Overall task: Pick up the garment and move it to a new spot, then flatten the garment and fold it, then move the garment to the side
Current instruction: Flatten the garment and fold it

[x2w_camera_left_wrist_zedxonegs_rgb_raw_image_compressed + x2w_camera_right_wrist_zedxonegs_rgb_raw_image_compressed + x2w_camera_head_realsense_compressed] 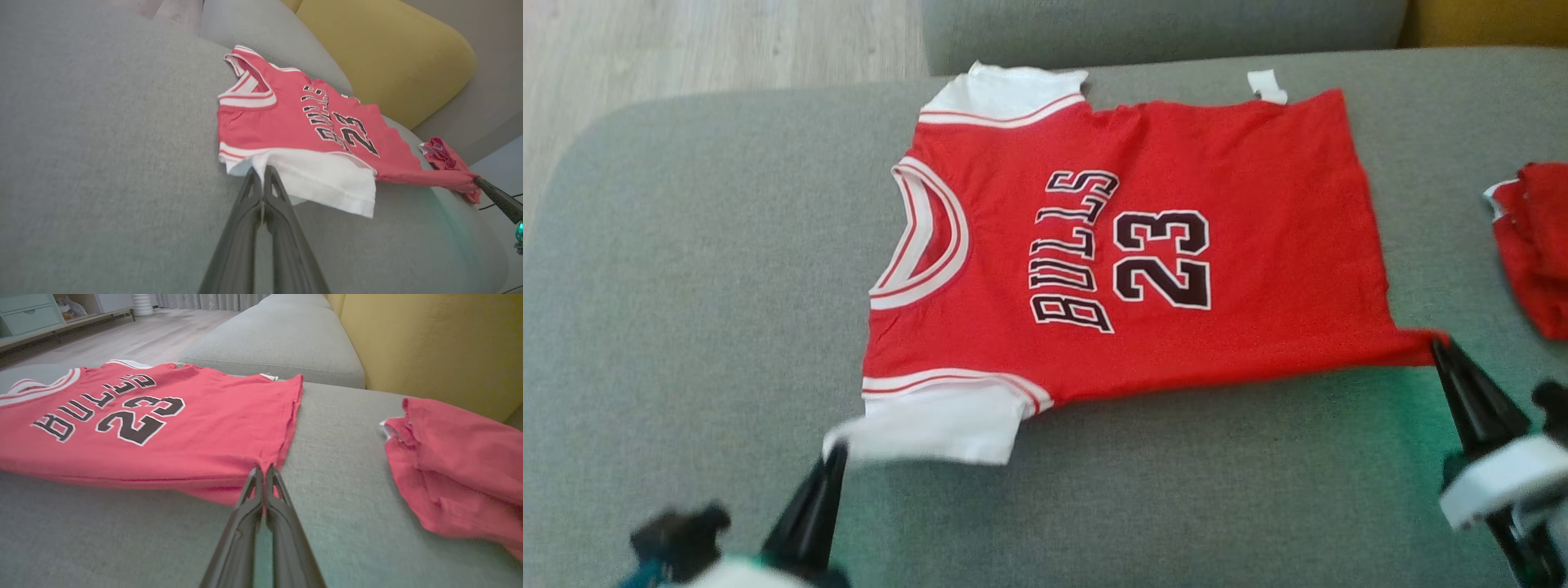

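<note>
Garment (1241,204): red knit cloth, matt and soft. Sleeves and trim white cloth. Lettering a flat, smooth print.
Sofa seat (686,286): grey woven fabric, matt, slightly rough grain.
Backrest (429,343): yellow fabric, matt.
Left gripper (837,456), right gripper (1438,346): dark, smooth, plastic by look, dull sheen.
Floor (686,41): pale wood, smooth.

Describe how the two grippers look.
The left gripper has two long, dark, glossy jaws that taper to thin tips, set on a rounded white collar with a teal spot. The right gripper matches it: dark tapering jaws, a white collar and black fittings beside it.
</note>
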You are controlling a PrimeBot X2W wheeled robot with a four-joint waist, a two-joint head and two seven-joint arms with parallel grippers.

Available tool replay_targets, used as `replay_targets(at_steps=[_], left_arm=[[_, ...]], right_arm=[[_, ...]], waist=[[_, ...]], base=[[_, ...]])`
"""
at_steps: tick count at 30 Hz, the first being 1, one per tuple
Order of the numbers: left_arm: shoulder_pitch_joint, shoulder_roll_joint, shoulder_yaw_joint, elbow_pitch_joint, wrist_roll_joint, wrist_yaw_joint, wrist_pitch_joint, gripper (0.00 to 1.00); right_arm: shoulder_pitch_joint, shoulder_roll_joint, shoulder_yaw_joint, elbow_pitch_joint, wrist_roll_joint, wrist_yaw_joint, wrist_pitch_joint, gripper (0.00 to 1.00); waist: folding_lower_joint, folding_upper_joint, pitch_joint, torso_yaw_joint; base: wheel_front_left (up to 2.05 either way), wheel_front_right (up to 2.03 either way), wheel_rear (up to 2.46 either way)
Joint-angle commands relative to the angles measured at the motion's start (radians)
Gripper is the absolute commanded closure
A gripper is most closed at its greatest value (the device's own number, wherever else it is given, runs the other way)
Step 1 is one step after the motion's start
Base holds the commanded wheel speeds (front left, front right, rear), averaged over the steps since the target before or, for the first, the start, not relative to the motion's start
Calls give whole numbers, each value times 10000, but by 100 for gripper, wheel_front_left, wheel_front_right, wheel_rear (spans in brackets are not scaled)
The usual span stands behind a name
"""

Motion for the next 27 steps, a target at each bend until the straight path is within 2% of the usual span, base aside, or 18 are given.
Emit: replay_targets(at_steps=[1,3,11,17,21,22,23,24,27], left_arm=[[-843,75,506,-179,76,-30,-116,100],[-1498,-148,531,78,117,-173,0,100],[-5426,-1255,592,2330,479,-1213,600,100],[-7230,-1714,604,3948,613,-1590,767,100],[-7771,-1936,534,4634,718,-1732,626,100],[-7868,-1998,476,4883,704,-1782,635,100],[-7941,-2032,423,5170,707,-1810,659,67],[-8039,-2001,365,5432,886,-1816,555,0],[-8041,-2038,349,5928,1371,-1736,126,0]], right_arm=[[-418,-201,1,-296,-89,67,42,100],[-716,-74,-38,-304,-101,67,229,100],[-2796,186,76,677,-149,67,529,100],[-4032,405,343,1568,-188,67,332,100],[-4461,557,473,2026,-224,67,214,100],[-4564,661,526,2186,-178,67,175,89],[-4629,790,550,2369,-83,67,148,9],[-4672,928,603,2537,20,67,131,0],[-4713,1086,782,2875,60,67,-36,0]], waist=[[2,0,157,44],[2,0,369,62],[2,0,1517,11],[2,0,2009,-241],[2,0,2180,-344],[2,0,2207,-380],[2,0,2221,-402],[2,0,2232,-431],[2,0,2176,-460]], base=[[0,0,0],[0,0,0],[0,0,0],[0,0,0],[0,0,0],[0,0,0],[0,0,0],[0,0,0],[0,0,0]])
